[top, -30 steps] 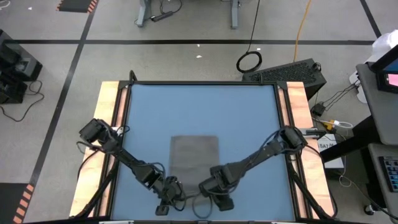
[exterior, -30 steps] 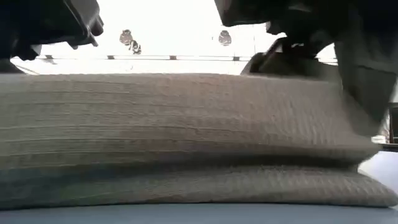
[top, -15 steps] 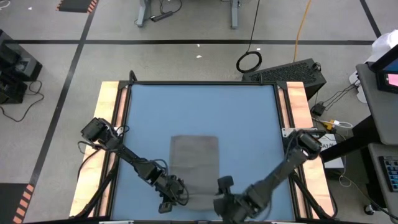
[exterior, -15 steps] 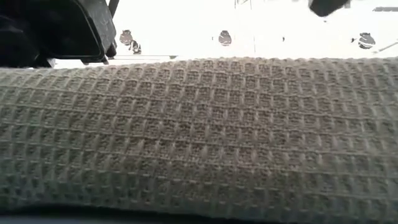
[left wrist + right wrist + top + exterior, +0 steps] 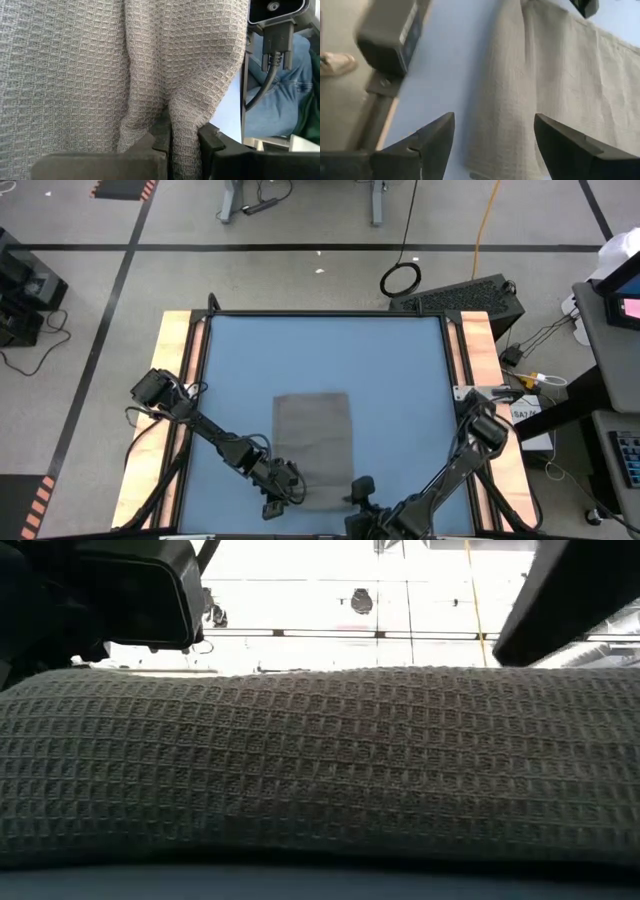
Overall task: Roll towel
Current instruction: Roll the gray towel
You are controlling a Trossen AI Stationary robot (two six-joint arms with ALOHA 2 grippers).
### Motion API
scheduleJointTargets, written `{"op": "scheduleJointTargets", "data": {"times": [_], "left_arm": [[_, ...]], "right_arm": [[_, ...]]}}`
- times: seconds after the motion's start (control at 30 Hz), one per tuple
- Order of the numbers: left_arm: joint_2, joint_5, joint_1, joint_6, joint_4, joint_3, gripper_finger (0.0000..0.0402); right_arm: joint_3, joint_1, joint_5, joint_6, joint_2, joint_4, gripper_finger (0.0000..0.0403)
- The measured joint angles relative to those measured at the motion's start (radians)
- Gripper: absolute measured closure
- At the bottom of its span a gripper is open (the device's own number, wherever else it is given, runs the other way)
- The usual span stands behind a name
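Note:
The grey waffle-weave towel (image 5: 312, 445) lies on the blue tabletop (image 5: 320, 350), and its near end is gathered into a thick fold that fills the low view (image 5: 320, 770). My left gripper (image 5: 285, 492) is shut on that fold at the towel's near left corner (image 5: 180, 142). My right gripper (image 5: 362, 492) stands open just off the towel's near right corner. Its fingers (image 5: 492, 145) are wide apart above the table with nothing between them, and the towel (image 5: 555, 85) lies ahead of them. My left gripper pinches the left end of the towel's near fold (image 5: 182, 135) between its two fingers, several layers thick. The fingers (image 5: 210, 140) slant down from the table's near left side. The fold bunches up between them, and the rest of the towel lies flat on the table.
Wooden rails (image 5: 178, 380) (image 5: 478, 370) run along the table's left and right sides. The far half of the blue top is bare. A small black camera box with a cable (image 5: 277, 10) stands at the near edge, close to the towel's fold.
My right gripper has opened and let go of the right end of the towel's near fold. It has swung away toward the table's near right corner and turned as it went. The fold now lies lower and broader along the near edge. My left gripper has rolled a little and kept its hold.

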Motion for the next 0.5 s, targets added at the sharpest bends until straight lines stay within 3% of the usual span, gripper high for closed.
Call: {"op": "scheduleJointTargets", "data": {"times": [0.3, 0.5], "left_arm": [[0.0, -0.025, 0.008, 0.007, 0.0, 0.0, 0.0359], [0.0, -0.029, 0.004, 0.028, 0.001, 0.0, 0.0359]], "right_arm": [[0.0, -0.026, -0.02, 0.002, 0.019, -0.049, 0.018], [0.0, -0.102, -0.161, 0.015, 0.019, -0.066, 0.0241]]}}
